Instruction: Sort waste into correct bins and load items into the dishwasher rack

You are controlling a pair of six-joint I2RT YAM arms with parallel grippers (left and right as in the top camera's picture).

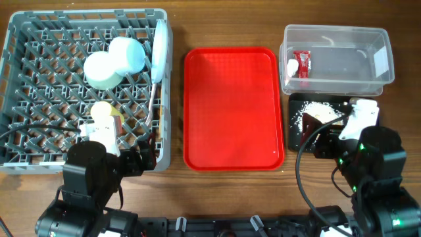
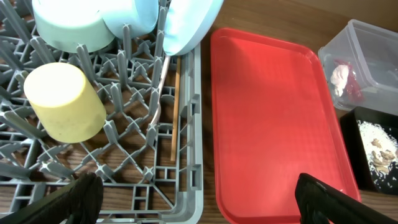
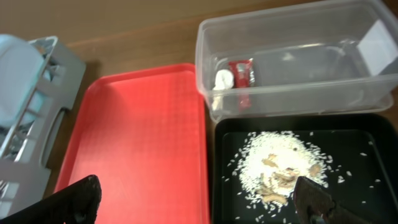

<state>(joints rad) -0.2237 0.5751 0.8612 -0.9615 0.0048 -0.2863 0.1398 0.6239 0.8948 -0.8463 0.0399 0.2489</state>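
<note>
Left gripper (image 2: 198,198) spread wide, empty, yellow cup (image 2: 62,102) ahead-left; right gripper (image 3: 196,199) likewise (food scraps (image 3: 273,168) ahead-right).

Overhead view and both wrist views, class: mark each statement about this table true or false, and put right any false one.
1. The red serving tray has nothing on it. True.
2. The red wrapper lies on the black tray. False: it lies in the clear tub, beside the white scrap.
3. The yellow cup sits in the grey rack. True.
4. The food scraps are in the clear tub. False: they are on the black tray.
5. Both pincers are shut. False: the left pincer and the right pincer are open.
</note>
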